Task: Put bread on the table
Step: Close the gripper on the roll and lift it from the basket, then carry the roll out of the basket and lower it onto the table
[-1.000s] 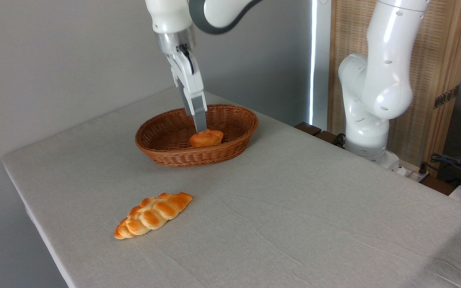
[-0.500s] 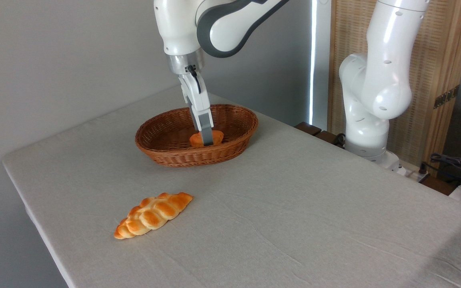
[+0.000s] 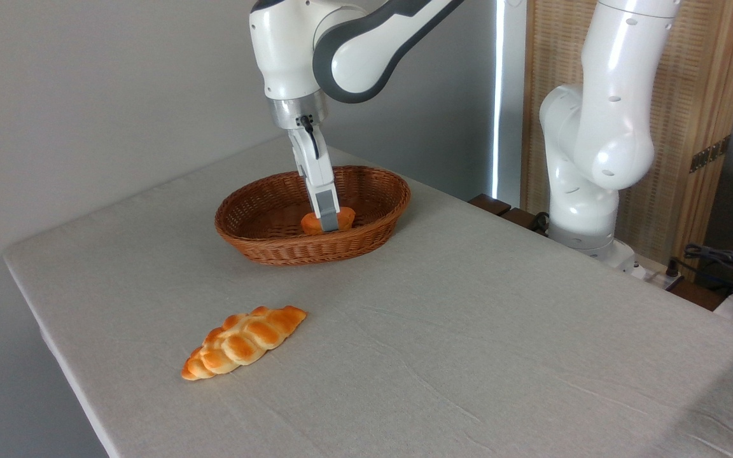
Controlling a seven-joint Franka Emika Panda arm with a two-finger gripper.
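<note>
The bread (image 3: 345,218), a small orange bun, lies inside the brown wicker basket (image 3: 265,253) at the back of the table (image 3: 468,318). My gripper (image 3: 329,222) reaches straight down into the basket and straddles the bun. Its near finger (image 3: 326,213) crosses the front of the bun, and the far finger is hidden behind it. The jaws are open and do not press the bun. The bun rests low in the basket, partly hidden by the near rim.
A long braided loaf (image 3: 244,341) lies on the cloth near the front left edge. The arm's white base (image 3: 586,191) stands off the table's right side, with cables (image 3: 723,261) further right. A wall stands behind the basket.
The gripper came down into the basket, from above the bun to around it. It shifted slightly right. The bun and the loaf stayed where they were.
</note>
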